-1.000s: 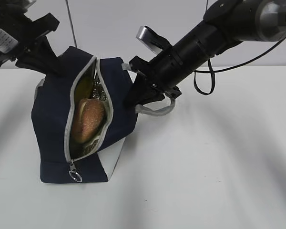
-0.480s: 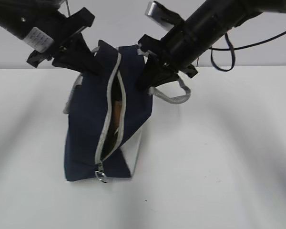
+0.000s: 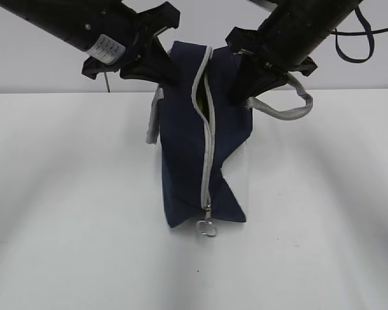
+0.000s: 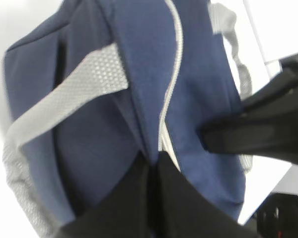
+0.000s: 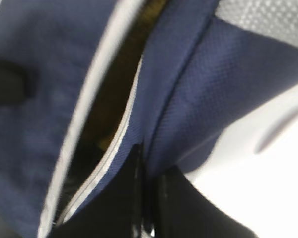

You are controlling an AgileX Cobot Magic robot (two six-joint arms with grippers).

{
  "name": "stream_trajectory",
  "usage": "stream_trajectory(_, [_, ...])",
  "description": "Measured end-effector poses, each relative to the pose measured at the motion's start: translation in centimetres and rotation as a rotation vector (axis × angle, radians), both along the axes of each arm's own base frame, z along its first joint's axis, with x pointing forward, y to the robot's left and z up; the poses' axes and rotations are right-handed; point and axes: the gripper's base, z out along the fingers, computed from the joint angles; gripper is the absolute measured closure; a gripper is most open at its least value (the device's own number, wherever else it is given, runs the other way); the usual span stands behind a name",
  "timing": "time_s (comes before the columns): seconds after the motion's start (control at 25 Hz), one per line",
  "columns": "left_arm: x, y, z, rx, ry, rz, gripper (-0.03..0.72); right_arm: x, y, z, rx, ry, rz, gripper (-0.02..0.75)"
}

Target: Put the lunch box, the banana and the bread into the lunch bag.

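Tools (image 3: 156, 63) (image 3: 246, 76) pinch lunch bag (image 3: 187, 148), contents hidden.

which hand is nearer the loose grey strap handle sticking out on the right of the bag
Right. The right hand pinches the navy-blue fabric lunch bag directly beside that grey strap handle; the left hand grips the bag's opposite top corner.

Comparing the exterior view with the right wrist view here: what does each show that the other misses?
Only the exterior view shows the whole lunch bag hanging between both arms and its ring pull at the bottom. The right wrist view looks more closely into the gaping zipper, where something yellowish sits in shadow; which item it is cannot be told. Both show navy fabric and the right end effector pinching the bag's edge.
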Motion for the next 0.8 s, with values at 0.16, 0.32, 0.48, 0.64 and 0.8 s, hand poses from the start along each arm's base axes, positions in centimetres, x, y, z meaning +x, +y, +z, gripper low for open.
stream_trajectory(0.16, [0.5, 0.1, 0.1, -0.009, -0.037, 0.036, 0.691, 0.1, -0.4, -0.2, -0.05, -0.012, 0.002, 0.743])
stream_trajectory(0.32, [1.1, -0.2, -0.9, -0.018, -0.014, 0.049, 0.691, 0.1, -0.5, -0.2, -0.06, -0.013, 0.0, 0.743])
stream_trajectory(0.48, [1.4, -0.5, -1.9, -0.022, 0.025, 0.046, 0.691, 0.1, -0.5, -0.3, -0.063, -0.013, -0.001, 0.743])
stream_trajectory(0.64, [1.4, -0.5, -2.0, -0.024, 0.031, 0.044, 0.691, 0.1, -0.5, -0.3, -0.065, -0.013, 0.0, 0.741])
stream_trajectory(0.8, [1.4, -0.5, -2.0, -0.024, 0.031, 0.044, 0.633, 0.1, -0.5, -0.2, -0.061, -0.012, -0.001, 0.641])
